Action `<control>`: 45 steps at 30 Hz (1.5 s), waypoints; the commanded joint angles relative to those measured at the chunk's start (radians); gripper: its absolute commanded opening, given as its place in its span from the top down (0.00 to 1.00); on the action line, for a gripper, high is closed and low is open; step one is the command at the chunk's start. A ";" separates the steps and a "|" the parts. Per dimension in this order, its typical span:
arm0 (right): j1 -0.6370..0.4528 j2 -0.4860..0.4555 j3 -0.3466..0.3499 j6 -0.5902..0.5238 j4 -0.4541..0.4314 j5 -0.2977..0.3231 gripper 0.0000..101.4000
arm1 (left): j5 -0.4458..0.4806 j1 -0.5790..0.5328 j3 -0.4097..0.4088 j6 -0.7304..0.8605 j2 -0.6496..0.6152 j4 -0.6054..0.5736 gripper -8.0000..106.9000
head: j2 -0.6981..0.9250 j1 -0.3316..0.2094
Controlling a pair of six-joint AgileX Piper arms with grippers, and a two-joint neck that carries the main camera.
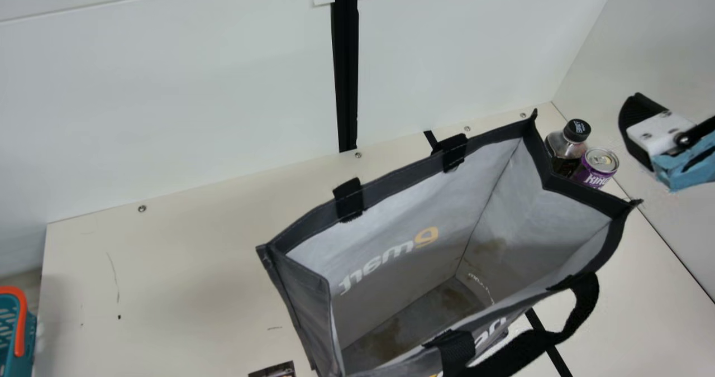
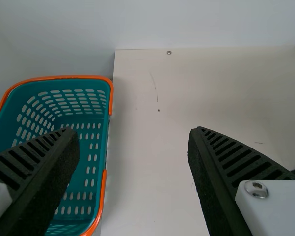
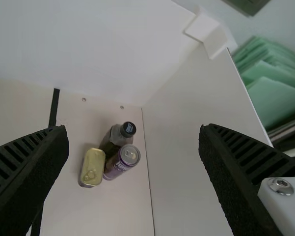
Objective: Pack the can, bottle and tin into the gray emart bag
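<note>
Bottle (image 3: 111, 142), can (image 3: 119, 165) and tin (image 3: 93, 164) stand bunched on the desk (image 3: 113, 211), left of the middle of the right wrist view, so the right pincer (image 3: 133, 129), spread wide and empty like the left pincer (image 2: 133, 130), may tip one while grabbing another.

Views slant down; main, close above bag (image 1: 399, 177), shares left wrist's basket (image 2: 64, 76), right's bottle (image 3: 118, 135).

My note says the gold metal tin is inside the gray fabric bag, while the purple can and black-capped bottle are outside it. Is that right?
No: the right wrist view shows the tin on the cream table, beside the can and bottle. Those two are outside the bag.
</note>
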 commanded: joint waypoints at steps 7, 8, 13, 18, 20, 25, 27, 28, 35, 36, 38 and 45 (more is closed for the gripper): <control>-0.116 0.019 0.043 -0.036 0.027 0.000 0.10 | 0.000 0.000 0.000 0.000 0.000 0.000 0.15 | -0.001 -0.023; -0.122 0.020 0.051 -0.036 0.027 0.000 0.10 | 0.000 0.000 0.000 0.000 0.000 0.000 0.15 | -0.001 -0.023; -0.134 0.021 0.103 -0.021 0.025 0.000 0.10 | 0.000 0.000 0.000 0.000 0.000 0.000 0.15 | -0.001 -0.023; -0.127 0.018 0.158 0.009 0.020 0.000 0.10 | 0.000 0.000 0.000 0.000 0.000 0.000 0.15 | -0.001 -0.023; -0.123 0.017 0.179 0.021 0.019 0.000 0.10 | 0.000 0.000 0.000 0.000 0.000 0.000 0.15 | -0.001 -0.023; -0.119 0.018 0.220 0.045 0.022 0.000 0.10 | 0.000 0.000 0.000 0.000 0.000 0.000 0.15 | -0.001 -0.023; -0.121 0.020 0.230 0.050 0.026 0.000 0.10 | 0.000 0.000 0.000 0.000 0.000 0.000 0.15 | -0.001 -0.023; -0.123 0.021 0.233 0.052 0.028 0.000 0.10 | 0.000 0.000 0.000 0.000 0.000 0.000 0.15 | -0.001 -0.023; -0.121 0.020 0.234 0.053 0.024 -0.001 0.10 | 0.000 0.000 0.000 0.000 0.000 0.000 0.15 | -0.001 -0.023; -0.121 0.020 0.234 0.053 0.024 -0.001 0.10 | 0.000 0.000 0.000 0.000 0.000 0.000 0.15 | -0.001 -0.023; -0.121 0.020 0.234 0.053 0.024 -0.001 0.10 | 0.000 0.000 0.000 0.000 0.000 0.000 0.15 | -0.001 -0.023; -0.121 0.020 0.234 0.053 0.024 -0.001 0.10 | 0.000 0.000 0.000 0.000 0.000 0.000 0.15 | -0.001 -0.023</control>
